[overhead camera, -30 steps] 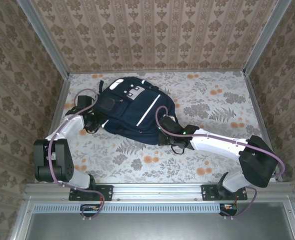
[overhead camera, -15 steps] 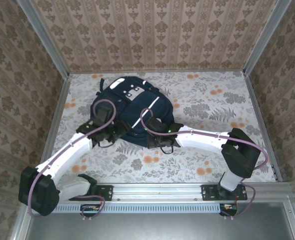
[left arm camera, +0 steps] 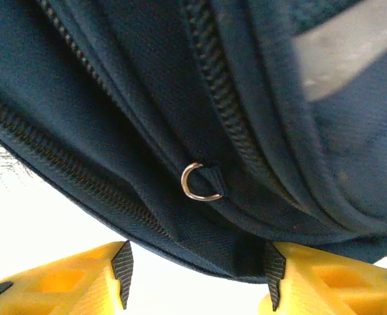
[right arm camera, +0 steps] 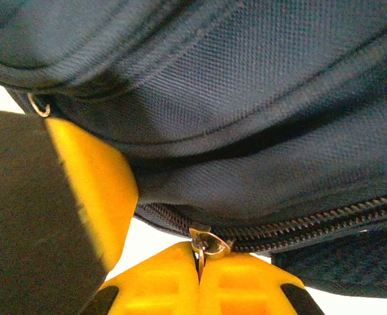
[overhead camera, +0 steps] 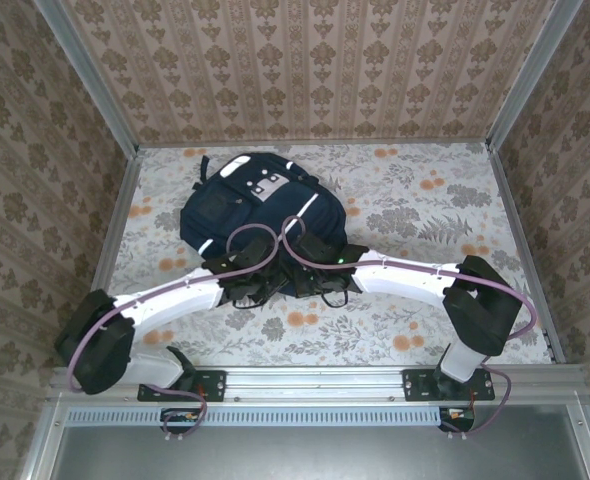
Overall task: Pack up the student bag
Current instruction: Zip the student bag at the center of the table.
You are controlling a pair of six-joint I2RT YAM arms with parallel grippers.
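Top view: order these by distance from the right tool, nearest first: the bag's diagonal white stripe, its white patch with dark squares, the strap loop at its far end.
The right tool sits at the student bag's near edge.
1. Diagonal white stripe, on the bag's right half.
2. White patch with dark squares, mid-bag, farther back.
3. Strap loop, far-left top corner.

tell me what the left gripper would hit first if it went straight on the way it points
The student bag: its navy lower edge sits within the open left gripper, so that fabric comes first, probably before the small metal ring. Depth is hard to judge.
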